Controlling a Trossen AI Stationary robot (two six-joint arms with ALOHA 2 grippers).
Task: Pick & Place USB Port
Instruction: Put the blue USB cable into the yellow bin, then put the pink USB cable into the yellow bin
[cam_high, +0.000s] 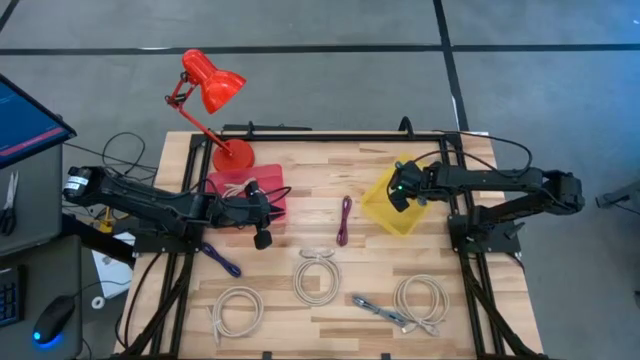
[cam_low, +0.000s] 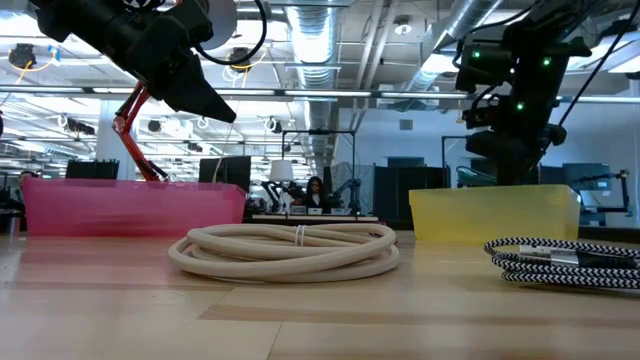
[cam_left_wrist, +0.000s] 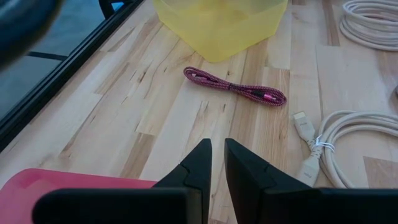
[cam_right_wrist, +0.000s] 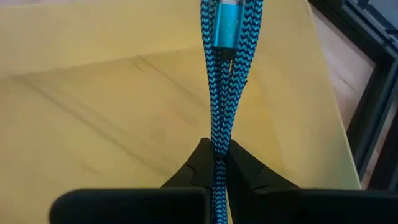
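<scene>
My right gripper (cam_right_wrist: 217, 149) hangs over the yellow bin (cam_high: 385, 215) at the table's far right, shut on a blue braided USB cable (cam_right_wrist: 221, 74) with a light-blue plug (cam_right_wrist: 219, 28). In the low view the right arm (cam_low: 510, 130) goes down behind the yellow bin's wall (cam_low: 490, 212). My left gripper (cam_left_wrist: 216, 149) waits by the right edge of the pink bin (cam_high: 230, 185), shut with only a thin slit and nothing between the fingers. A magenta cable (cam_left_wrist: 236, 89) lies on the wood between the two bins. My right gripper pinches the blue cable's doubled strands (cam_right_wrist: 219, 134) between its two fingers, some way back from the plug. The fingers slant down from above and lie along the cable. The bundle runs on past the fingertips over the bin's floor; whether it touches the floor, I cannot tell.
A red desk lamp (cam_high: 210, 85) stands at the far left behind the pink bin. Cream cable coils (cam_high: 318, 275), (cam_high: 236, 308), (cam_high: 420, 300) lie along the near half, with a black-and-white cable (cam_high: 385, 312) and a purple cable (cam_high: 222, 260).
</scene>
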